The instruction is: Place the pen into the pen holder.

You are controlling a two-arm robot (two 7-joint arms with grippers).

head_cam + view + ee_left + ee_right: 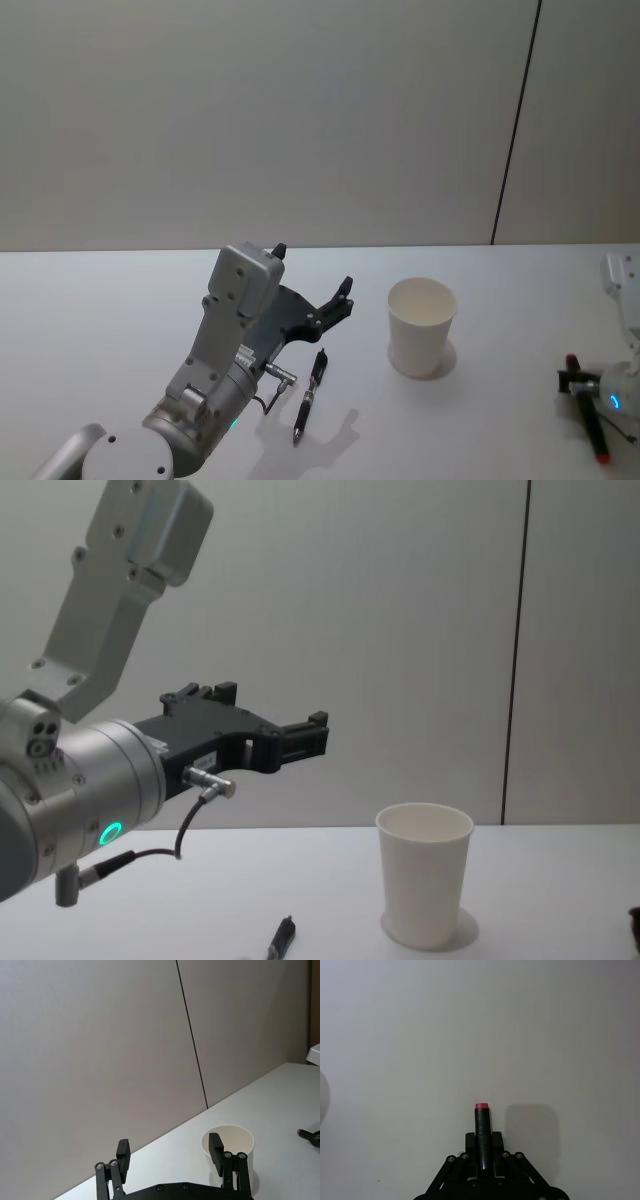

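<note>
white paper cup [421,330] stands on the table [100,320], and a black pen [308,393] lies flat near it on its left side, apart from it. the left gripper [313,268] hangs in the air by that pen, its fingers spread wide and empty. the right gripper [485,1152] sits low at the table's right edge, clenched on a red-tipped pen [482,1120].

I am seeing my left arm [90,780] shining silver and round, with a green light [104,832] glowing on it and a thin black cable [180,840] hanging off. The left gripper [313,267] is looking black with tiny silver screws [227,1154], and my white right arm [622,378] is showing a blue light [613,402].
</note>
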